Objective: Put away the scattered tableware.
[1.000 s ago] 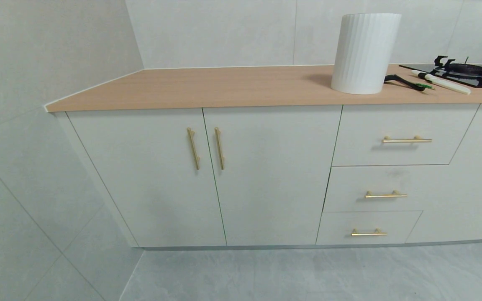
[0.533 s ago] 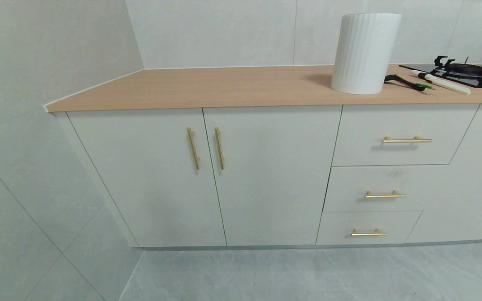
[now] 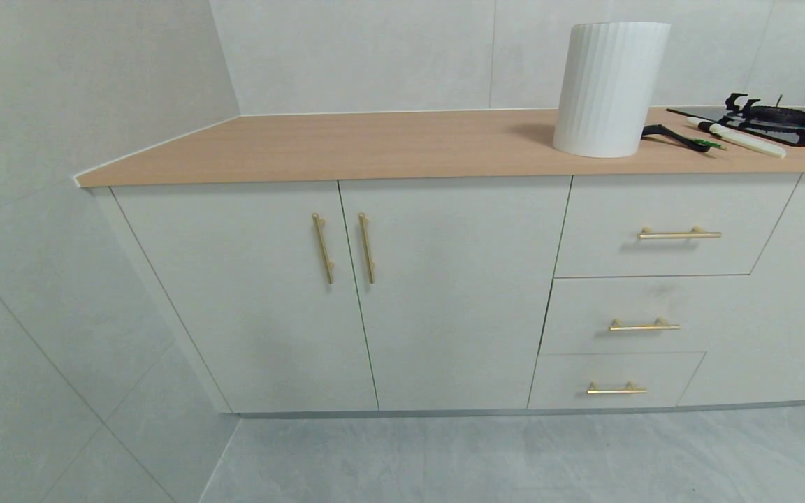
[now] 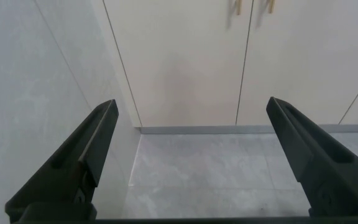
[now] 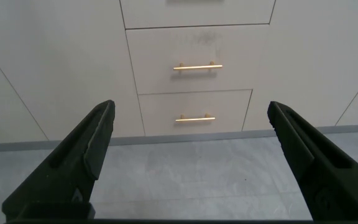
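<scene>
A tall white ribbed holder (image 3: 610, 88) stands on the wooden countertop (image 3: 374, 145). Just right of it lie a black-handled utensil (image 3: 675, 136) and a long cream-handled one (image 3: 741, 139), near the countertop's front edge. My left gripper (image 4: 191, 109) hangs low and open, facing the cabinet doors over the grey floor, with nothing between its fingers. My right gripper (image 5: 190, 109) is also open and holds nothing, facing the lower drawers.
A black gas hob (image 3: 783, 119) sits at the countertop's far right. Below are two cabinet doors with gold handles (image 3: 344, 248) and a stack of three drawers (image 3: 654, 279). A tiled wall (image 3: 39, 209) closes off the left side. Grey floor (image 3: 514, 454) lies in front.
</scene>
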You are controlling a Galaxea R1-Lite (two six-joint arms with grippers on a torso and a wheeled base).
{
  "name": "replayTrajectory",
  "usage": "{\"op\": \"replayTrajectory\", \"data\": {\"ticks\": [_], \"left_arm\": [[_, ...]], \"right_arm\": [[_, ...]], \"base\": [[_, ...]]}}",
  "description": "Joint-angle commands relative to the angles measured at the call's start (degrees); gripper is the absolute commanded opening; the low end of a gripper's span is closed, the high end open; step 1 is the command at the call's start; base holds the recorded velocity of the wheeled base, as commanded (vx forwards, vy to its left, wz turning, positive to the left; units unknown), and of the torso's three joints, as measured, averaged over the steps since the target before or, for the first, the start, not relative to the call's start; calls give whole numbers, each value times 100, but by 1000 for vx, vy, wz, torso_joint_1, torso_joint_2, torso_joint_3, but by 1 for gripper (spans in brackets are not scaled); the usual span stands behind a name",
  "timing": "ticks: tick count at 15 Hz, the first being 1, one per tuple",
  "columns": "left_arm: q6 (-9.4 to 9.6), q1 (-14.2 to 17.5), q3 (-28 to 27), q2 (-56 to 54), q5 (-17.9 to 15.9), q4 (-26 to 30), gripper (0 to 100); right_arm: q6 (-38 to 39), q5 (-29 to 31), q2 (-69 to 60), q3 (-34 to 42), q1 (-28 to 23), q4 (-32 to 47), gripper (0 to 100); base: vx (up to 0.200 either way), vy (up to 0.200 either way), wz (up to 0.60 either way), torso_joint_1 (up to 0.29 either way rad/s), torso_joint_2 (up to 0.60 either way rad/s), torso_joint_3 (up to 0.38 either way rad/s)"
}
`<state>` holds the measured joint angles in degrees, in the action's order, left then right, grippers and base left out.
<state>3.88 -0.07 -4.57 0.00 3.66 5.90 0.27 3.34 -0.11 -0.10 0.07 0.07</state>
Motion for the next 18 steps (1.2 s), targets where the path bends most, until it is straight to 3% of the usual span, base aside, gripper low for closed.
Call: {"op": "replayTrajectory", "data": {"ticks": [1,13,18], "left_arm": [[-1,7,9,9,3,-1,100],[34,-1,0,9,12,-1,100],[25,-1,0,9,3,-1,100]], "right_arm": [[0,0,11,1,1,1,100],[8,0,11,1,1,-7,100],[52,0,11,1,1,-7,100]], "base": [[0,0,0,0,0,0],[0,-183,0,3,2,2],[0,0,0,0,0,0]]}}
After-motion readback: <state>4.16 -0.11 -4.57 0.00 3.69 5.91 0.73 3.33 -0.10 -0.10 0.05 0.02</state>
